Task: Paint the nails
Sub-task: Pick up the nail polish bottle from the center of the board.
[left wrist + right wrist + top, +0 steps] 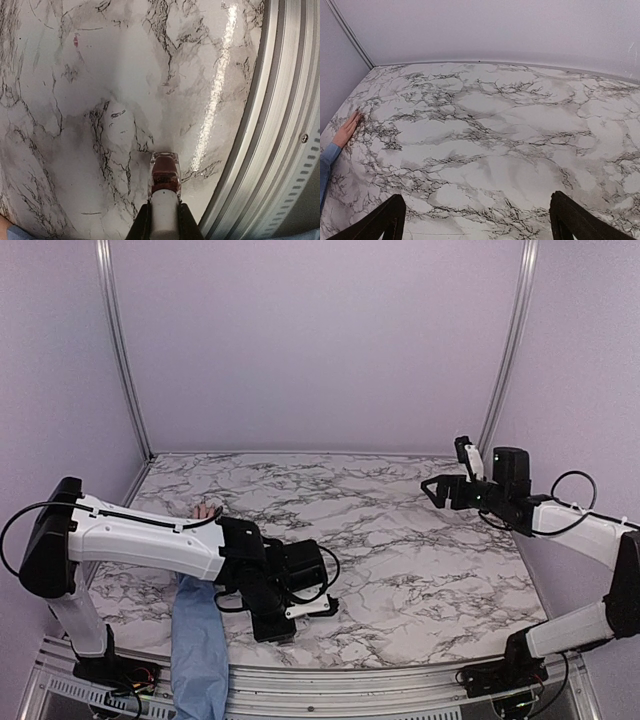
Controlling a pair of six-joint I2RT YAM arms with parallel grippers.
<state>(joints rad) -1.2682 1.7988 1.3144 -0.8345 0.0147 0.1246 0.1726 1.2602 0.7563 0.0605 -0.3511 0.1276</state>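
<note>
A light-skinned hand point(205, 510) with a light blue sleeve point(198, 640) lies flat at the table's left side, partly under my left arm. It also shows in the right wrist view point(347, 130), far left. Its nails are too small to make out. My left gripper point(165, 220) is shut on the white cap of a small bottle of dark red polish point(165, 172), held low over the marble near the front rail. In the top view the left gripper point(325, 606) is to the right of the sleeve. My right gripper point(432, 492) is raised at the right, open and empty point(477, 215).
The marble tabletop point(400, 540) has purple walls on three sides. A metal rail point(280, 150) runs along the front edge, close in front of the bottle. The blue sleeve crosses this rail at the front left.
</note>
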